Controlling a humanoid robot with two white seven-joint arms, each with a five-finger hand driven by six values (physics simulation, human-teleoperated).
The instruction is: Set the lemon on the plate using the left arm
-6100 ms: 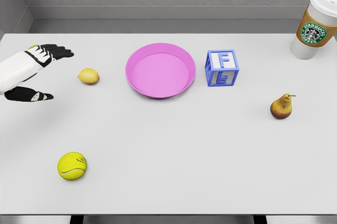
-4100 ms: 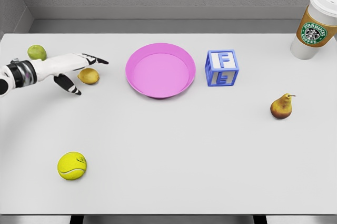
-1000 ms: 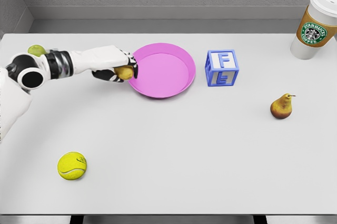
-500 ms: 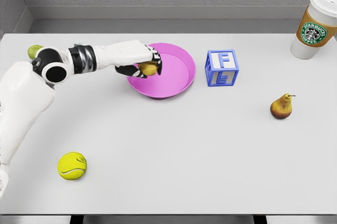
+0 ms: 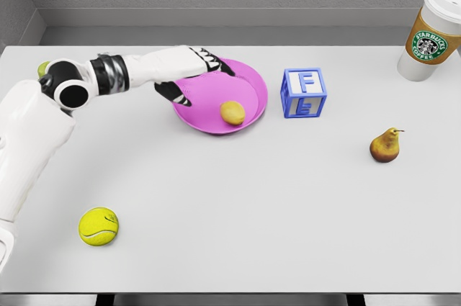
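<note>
- The lemon (image 5: 232, 112) lies inside the pink plate (image 5: 253, 80), toward its 5 o'clock side, apart from every finger.
- The left hand (image 5: 189, 75) hangs over the plate's 9 to 10 o'clock rim; its fingers (image 5: 219, 65) are spread and hold nothing, the thumb (image 5: 175, 96) dropped toward the table.
- The right arm does not show.
- By how things lie, the placing looks done; what is left is for the arm to leave without brushing the rim.
- Handling, as a judgement: the lemon seems light, firm and a little waxy, an oval that rolls easily across its short axis. The plate's raised wall should stop it from rolling out.
- If it had to be taken again, the best hold would be around its middle, thumb against fingers across the short axis, not on the tapered ends, where the fingers would slide off.
- The plate looks light and could slide if the rim is nudged.
- A letter block (image 5: 303, 92) stands just beside the plate at 3 o'clock.
- A pear (image 5: 385, 146) sits well apart at 4 o'clock, a coffee cup (image 5: 432, 31) at 2 o'clock by the table's far corner.
- A tennis ball (image 5: 98, 226) rests at 7 o'clock, near the front edge.
- A green fruit (image 5: 42, 68) peeks out behind the elbow at 9 o'clock, mostly hidden.
</note>
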